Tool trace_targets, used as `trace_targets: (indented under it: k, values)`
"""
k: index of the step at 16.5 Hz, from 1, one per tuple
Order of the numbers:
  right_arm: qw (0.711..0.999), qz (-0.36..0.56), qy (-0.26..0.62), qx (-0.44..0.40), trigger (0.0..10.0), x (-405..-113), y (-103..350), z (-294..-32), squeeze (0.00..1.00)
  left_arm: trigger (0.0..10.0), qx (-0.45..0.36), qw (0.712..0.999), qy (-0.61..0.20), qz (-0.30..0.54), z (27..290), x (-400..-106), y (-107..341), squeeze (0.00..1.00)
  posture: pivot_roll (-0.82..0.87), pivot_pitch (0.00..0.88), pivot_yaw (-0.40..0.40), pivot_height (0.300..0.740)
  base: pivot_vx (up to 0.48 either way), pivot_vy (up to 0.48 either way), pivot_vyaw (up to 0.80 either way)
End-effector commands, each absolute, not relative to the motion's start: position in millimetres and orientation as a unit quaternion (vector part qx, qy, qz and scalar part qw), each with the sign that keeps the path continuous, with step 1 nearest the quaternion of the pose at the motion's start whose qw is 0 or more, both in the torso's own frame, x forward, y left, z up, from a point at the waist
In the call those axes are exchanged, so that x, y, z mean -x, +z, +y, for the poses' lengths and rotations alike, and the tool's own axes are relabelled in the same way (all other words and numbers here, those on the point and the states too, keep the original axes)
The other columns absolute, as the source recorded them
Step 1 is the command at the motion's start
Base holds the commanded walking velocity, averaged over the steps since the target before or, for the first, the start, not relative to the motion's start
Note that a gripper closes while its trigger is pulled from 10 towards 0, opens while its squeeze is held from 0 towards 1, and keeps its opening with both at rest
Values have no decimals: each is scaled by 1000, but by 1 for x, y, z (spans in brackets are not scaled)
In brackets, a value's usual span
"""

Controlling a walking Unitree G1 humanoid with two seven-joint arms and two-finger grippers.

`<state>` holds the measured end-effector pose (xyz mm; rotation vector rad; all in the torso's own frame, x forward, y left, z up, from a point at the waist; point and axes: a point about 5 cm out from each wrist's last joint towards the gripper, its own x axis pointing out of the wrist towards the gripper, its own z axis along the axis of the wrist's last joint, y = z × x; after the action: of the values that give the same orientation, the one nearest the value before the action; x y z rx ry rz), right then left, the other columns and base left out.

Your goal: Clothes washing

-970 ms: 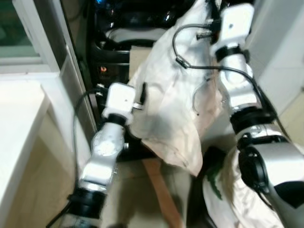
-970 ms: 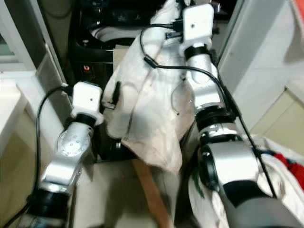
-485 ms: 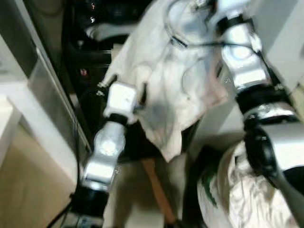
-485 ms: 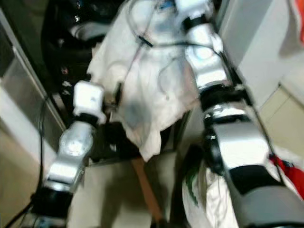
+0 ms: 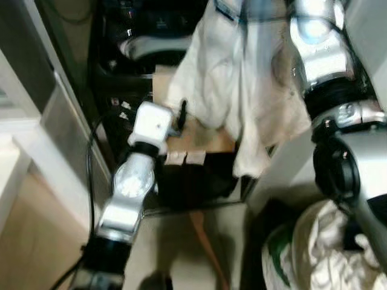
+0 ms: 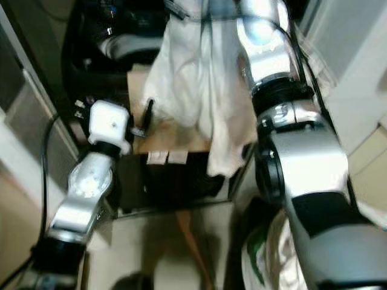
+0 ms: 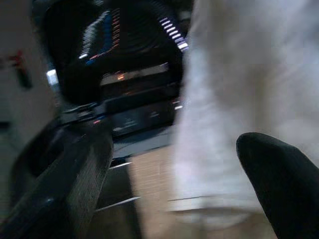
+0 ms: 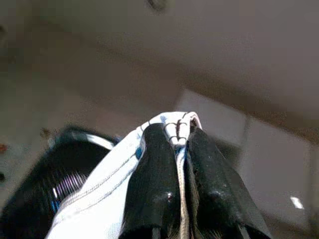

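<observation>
The right gripper (image 8: pixel 178 149) is pinched tight on the white cloth (image 5: pixel 242 90), holding it high over the washer (image 5: pixel 145 42). The left gripper (image 7: pixel 174 194), fingers spread, hangs beside the cloth, holding nothing.

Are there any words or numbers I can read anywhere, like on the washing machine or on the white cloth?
No text can be read.
Washing machine: small lit marks on its dark panel, too blurred to read.
White cloth, pinched by the right gripper: stitching only, no words visible.
Cardboard: two pale tape strips, no print visible.
</observation>
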<state>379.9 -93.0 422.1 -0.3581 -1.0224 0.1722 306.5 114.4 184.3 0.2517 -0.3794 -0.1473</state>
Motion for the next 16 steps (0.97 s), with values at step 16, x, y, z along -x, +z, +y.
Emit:
trace_targets:
  k: [16]
  values:
    - [930,-315,23,190,0,-403,435,-86,0,10000,-107,973,-47,-197,108,-280,182,0,125,0,-159,740,478,0,0]
